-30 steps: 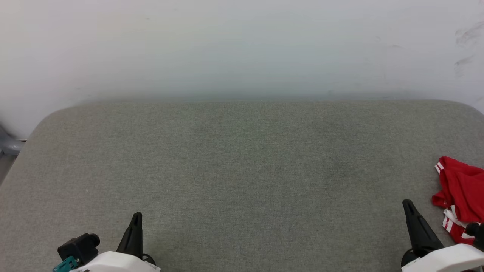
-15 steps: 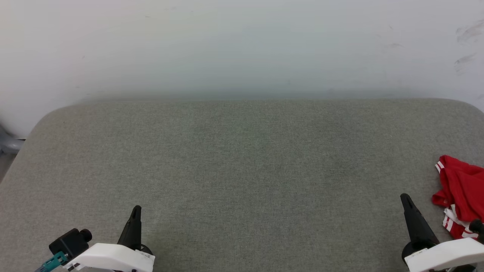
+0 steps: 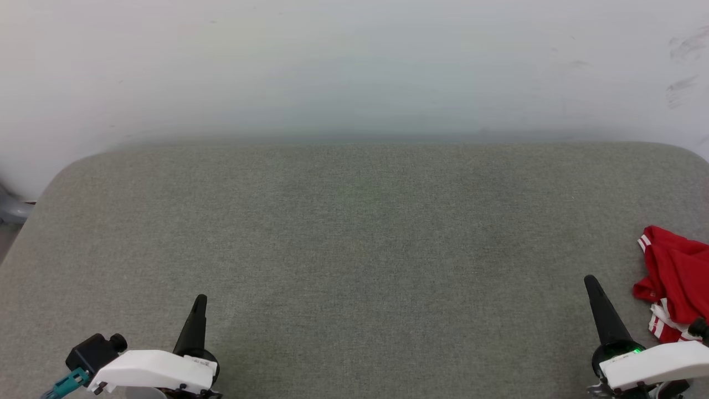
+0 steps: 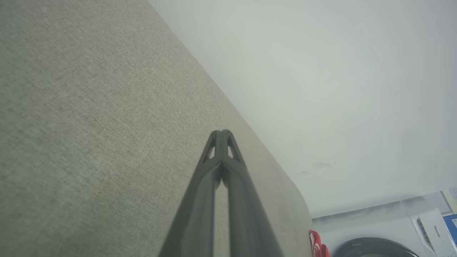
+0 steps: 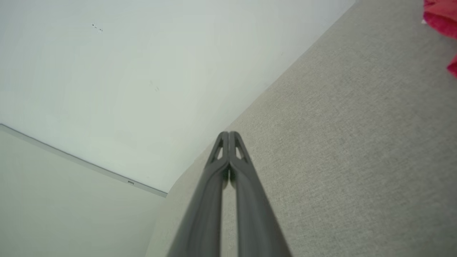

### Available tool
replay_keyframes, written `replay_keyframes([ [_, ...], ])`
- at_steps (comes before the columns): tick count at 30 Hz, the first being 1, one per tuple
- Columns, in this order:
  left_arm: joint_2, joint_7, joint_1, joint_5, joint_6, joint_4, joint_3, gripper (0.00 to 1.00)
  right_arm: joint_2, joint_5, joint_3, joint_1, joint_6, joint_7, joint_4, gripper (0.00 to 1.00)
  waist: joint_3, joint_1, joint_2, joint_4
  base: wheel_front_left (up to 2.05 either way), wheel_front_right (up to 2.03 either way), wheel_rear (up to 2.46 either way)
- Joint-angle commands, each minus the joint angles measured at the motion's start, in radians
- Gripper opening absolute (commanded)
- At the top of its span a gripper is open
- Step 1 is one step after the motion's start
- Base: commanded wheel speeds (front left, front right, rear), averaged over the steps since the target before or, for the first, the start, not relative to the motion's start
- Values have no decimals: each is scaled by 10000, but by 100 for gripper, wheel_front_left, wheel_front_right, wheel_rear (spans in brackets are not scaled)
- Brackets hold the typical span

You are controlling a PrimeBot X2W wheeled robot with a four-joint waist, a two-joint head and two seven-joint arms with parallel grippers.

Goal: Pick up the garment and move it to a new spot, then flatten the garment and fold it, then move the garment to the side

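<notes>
The garment [image 3: 677, 280], bright red with white-and-red stripe trim, lies crumpled at the right edge of the grey table [image 3: 354, 233], partly cut off by the picture's edge. Small red bits of the garment [image 4: 316, 244] [image 5: 441, 16] also peek into both wrist views. My right gripper [image 3: 590, 281] is shut with its tips together and empty, just left of the garment and apart from it. At the lower left my left gripper [image 3: 200, 301] is shut too, holding nothing. The fingertips [image 4: 221, 132] [image 5: 228, 134] meet in each wrist view.
A pale wall [image 3: 354, 66] rises behind the table's far edge. The table has rounded corners. A grey fixture [image 3: 11, 210] sits off the table's left side. In the left wrist view a white appliance [image 4: 392, 232] stands beyond the table's end.
Both grippers have crept a little up the picture, away from the near edge. The garment has not moved.
</notes>
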Motion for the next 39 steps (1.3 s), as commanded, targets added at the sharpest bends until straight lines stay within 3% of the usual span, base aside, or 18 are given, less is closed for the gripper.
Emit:
replay_keyframes([
  [1, -7, 92, -300, -337, -89, -47, 128, 0, -16, 405, 3, -304, -1, 1, 10, 0, 8, -1, -1, -1, 0, 0, 0],
  [39, -434, 1032, -753, -3490, -547, 220, 831, 0, -14, 4021, 32, -1052, -3, 76, 1084, 0, 153, -1, -1, -31, 0, 0, 0],
])
